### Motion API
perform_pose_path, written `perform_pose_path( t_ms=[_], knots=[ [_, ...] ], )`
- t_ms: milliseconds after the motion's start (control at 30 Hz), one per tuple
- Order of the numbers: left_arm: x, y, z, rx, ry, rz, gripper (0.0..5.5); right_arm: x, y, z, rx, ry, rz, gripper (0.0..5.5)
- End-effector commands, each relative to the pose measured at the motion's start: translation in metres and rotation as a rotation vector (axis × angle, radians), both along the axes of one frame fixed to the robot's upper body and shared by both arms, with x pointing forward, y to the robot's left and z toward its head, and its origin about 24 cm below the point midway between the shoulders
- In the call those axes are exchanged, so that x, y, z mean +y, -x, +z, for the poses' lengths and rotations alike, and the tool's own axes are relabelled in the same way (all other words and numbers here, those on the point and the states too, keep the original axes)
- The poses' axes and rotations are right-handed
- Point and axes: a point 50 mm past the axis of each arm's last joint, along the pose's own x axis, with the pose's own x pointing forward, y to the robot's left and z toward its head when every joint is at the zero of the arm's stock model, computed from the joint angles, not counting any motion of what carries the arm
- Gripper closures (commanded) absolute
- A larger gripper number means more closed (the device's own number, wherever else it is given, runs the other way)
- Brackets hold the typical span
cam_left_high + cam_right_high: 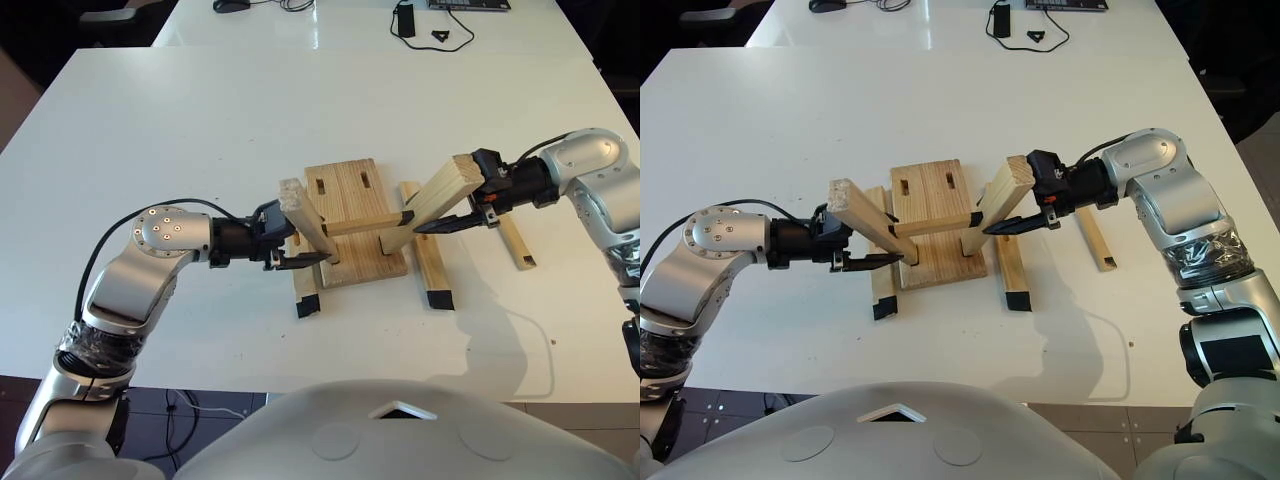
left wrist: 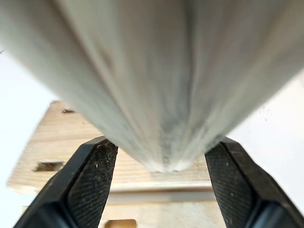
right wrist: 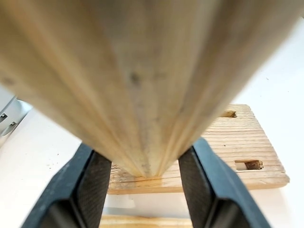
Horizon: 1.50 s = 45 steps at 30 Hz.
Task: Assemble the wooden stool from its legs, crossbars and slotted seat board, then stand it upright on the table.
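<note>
Left gripper (image 1: 304, 261) is part open around pale square wooden leg (image 1: 308, 222), right gripper (image 1: 441, 226) clamps matching wooden leg (image 1: 434, 198); short wooden crossbar (image 1: 366, 225) spans between them over slotted seat board (image 1: 343, 195).

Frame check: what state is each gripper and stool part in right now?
left gripper, part open around left leg
right gripper, shut on right leg
left leg, tilted, not gripped
right leg, held tilted
crossbar, spanning between these legs
seat board, flat on table
loose legs, lying flat

On the far counter (image 1: 340, 30), a black mouse (image 1: 231, 5) lies well left of a cabled black box (image 1: 405, 20), with a small black triangle (image 1: 441, 36) just right of that box.
</note>
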Motion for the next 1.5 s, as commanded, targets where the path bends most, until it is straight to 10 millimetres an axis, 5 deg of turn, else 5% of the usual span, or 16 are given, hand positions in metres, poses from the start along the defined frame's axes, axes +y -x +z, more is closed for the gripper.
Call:
perform_pose_path(
  t_ms=[33, 233, 433, 633, 767, 967, 1267, 1500],
  knots=[
    [-0.036, 0.026, -0.010, -0.022, 0.048, -0.175, 2.37, 0.040, 0.042, -0.060, 0.115, 0.148, 0.199, 3.49],
    [-0.025, 0.023, -0.018, -0.004, 0.038, -0.087, 2.37, 0.040, 0.045, -0.058, 0.111, 0.130, 0.188, 3.49],
    [0.012, 0.022, -0.026, -0.024, -0.083, 0.025, 2.37, 0.037, 0.037, -0.033, 0.013, 0.034, 0.103, 3.49],
    [0.021, 0.017, -0.024, -0.065, -0.071, 0.085, 2.37, 0.028, 0.028, -0.017, -0.075, 0.016, 0.019, 2.33],
    [0.023, 0.019, -0.023, -0.073, -0.073, 0.086, 2.37, 0.016, 0.022, -0.012, -0.110, 0.047, -0.015, 2.33],
    [0.031, 0.016, -0.018, -0.088, -0.066, 0.127, 2.37, -0.005, 0.013, -0.027, -0.127, 0.138, -0.116, 2.33],
    [0.039, 0.024, -0.058, -0.005, -0.166, 0.123, 2.37, -0.010, 0.013, -0.032, -0.080, 0.077, -0.157, 2.33],
    [0.057, 0.021, -0.079, 0.019, -0.224, 0.196, 2.37, -0.017, 0.005, -0.070, -0.092, 0.205, -0.238, 2.33]
  ],
)
